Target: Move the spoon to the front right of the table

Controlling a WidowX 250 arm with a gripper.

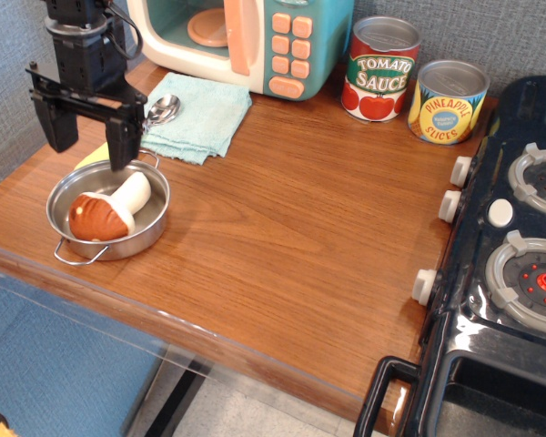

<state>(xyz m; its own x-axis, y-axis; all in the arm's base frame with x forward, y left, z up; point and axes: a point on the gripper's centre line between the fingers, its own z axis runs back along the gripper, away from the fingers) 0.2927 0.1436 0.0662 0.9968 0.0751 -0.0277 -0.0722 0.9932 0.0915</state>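
In the single overhead view, the gripper [89,137] hangs at the far left of the table [291,228] with its two black fingers [123,137] spread wide and nothing between them. Just beyond the right finger lies the spoon [160,110]: its shiny bowl rests on a folded light blue cloth [200,116], while the pale yellow-green handle runs back behind the gripper, a bit of it showing by the left finger. Directly below the gripper sits a small metal pan [109,214] holding a brown-capped toy mushroom [105,212] lying on its side. Behind the gripper stands a teal toy microwave [255,41]. Well to its right are a tomato sauce can [380,70] and a pineapple slices can [448,102], then the black toy stove [510,273].
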